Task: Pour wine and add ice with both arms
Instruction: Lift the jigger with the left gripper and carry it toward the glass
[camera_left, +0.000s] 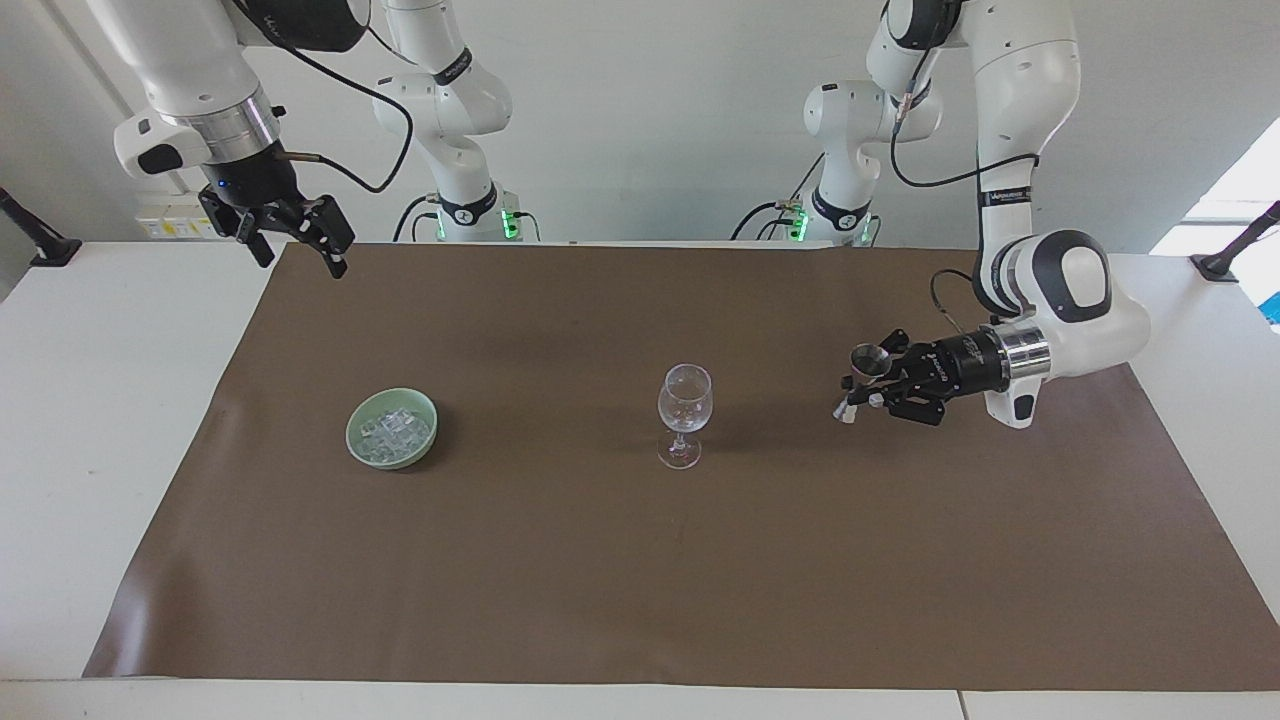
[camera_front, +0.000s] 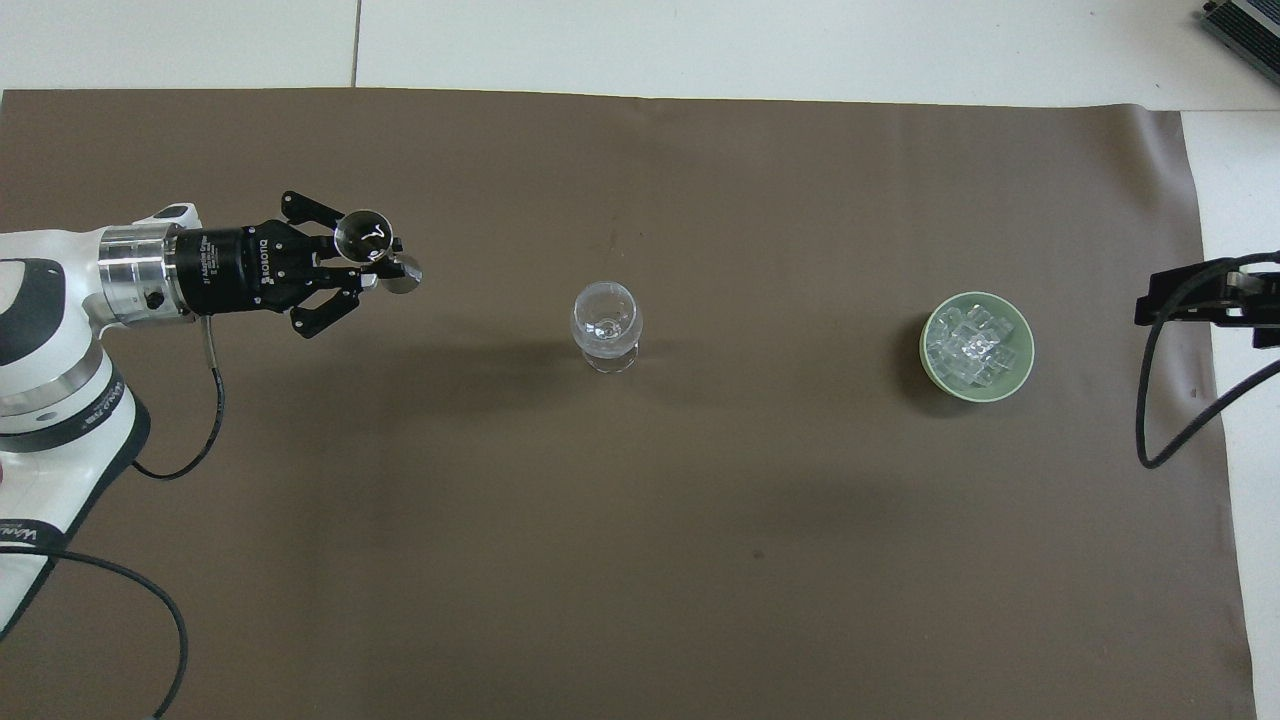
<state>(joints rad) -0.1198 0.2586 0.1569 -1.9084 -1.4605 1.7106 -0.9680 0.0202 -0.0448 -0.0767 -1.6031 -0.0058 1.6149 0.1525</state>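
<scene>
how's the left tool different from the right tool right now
The left tool is shut on a small metal jigger; the right tool is open and holds nothing. The left tool lies sideways, low over the brown mat, pointing toward the wine glass; the right tool hangs pointing down, high over the mat's edge, waiting. Both are black with two fingers.

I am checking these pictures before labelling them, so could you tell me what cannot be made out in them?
- Metal cup in the left claw: whether it holds any liquid; too small in both views.
- Right claw: overhead view, cut off by the edge beside the bowl.
- Ice: number of cubes; clear pieces overlap in both views.
- Wine glass: whether anything is in it; the clear glass gives too little to tell.
</scene>
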